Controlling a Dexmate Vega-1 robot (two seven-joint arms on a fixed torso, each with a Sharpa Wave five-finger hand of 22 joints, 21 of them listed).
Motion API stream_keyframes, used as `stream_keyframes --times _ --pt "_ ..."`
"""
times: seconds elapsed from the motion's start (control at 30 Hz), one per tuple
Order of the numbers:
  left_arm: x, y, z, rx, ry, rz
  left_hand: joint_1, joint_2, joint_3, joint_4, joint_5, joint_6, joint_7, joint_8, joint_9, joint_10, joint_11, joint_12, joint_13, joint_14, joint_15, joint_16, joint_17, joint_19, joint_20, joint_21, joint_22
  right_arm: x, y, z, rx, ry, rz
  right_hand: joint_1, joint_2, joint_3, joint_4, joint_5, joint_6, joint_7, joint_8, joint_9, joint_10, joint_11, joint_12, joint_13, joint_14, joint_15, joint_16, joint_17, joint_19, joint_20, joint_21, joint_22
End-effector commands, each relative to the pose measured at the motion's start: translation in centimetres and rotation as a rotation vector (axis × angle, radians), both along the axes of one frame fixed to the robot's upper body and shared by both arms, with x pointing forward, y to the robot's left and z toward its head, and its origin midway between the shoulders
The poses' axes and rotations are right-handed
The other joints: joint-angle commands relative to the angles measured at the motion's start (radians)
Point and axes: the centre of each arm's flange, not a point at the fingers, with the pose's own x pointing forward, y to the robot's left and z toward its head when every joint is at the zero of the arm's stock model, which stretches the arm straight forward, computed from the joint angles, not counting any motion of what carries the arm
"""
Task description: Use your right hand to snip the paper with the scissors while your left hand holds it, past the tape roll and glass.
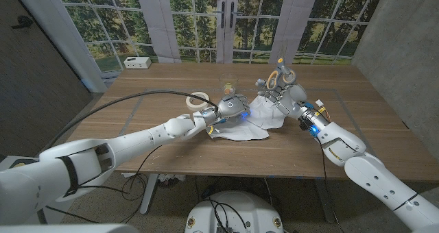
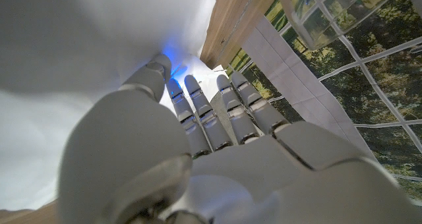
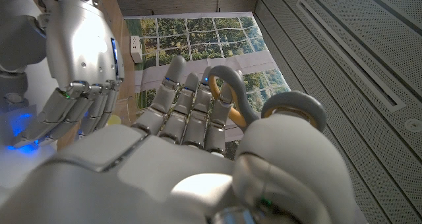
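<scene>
Tape roll (image 1: 199,100): lying on the table (image 1: 137,133), just beside the paper's left edge, behind the left forearm.
Left hand (image 1: 230,109): pressing down on the paper (image 1: 264,116), fingers (image 2: 198,112) reaching out side by side over the white sheet.
Glass (image 1: 227,84): standing just behind the paper, clear and faint.
Paper: lying crumpled at the table's middle, spreading between both hands.
Scissors (image 1: 280,77): being held by their orange-and-grey loops above the paper's right rear edge; blades hidden, so their long axis cannot be told.
Right hand (image 1: 285,92): gripping the scissors, fingers (image 3: 188,115) curling through the loops.
Key relation: the paper is lying just left of and below the scissors; right hand nearer its free edge.
</scene>
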Motion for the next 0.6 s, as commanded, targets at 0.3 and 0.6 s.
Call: stream_keyframes --times 0.3,0.6 --pt "0.12 -0.09 0.06 0.024 0.132 0.028 -0.029 -0.077 0.107 -0.013 -0.025 0.140 0.000 0.057 -0.003 0.142 -0.001 0.007 -0.049 0.244 -0.161 0.000 -0.006 0.242 0.042 0.071 -0.004 -0.40 -0.30 0.10 0.011 -0.008 0.007 0.007 0.009 0.002 -0.004 -0.003 0.007 0.007 0.013 -0.003 0.014 0.002 0.000 0.004 0.010 -0.039 -0.005 0.005 0.013 -0.002 -0.005 0.005" --pt "0.19 0.16 -0.19 0.031 0.141 0.073 -0.023 -0.094 0.144 -0.026 -0.025 0.141 0.002 0.023 -0.020 0.158 0.002 0.003 -0.051 0.323 -0.173 0.000 -0.006 0.356 -0.002 0.096 -0.007 -0.32 -0.39 0.15 0.011 -0.010 0.007 0.008 0.010 0.002 -0.005 -0.003 0.017 0.006 0.017 -0.007 0.019 -0.001 0.000 0.004 0.011 -0.039 -0.006 0.006 0.016 -0.001 -0.007 0.005"
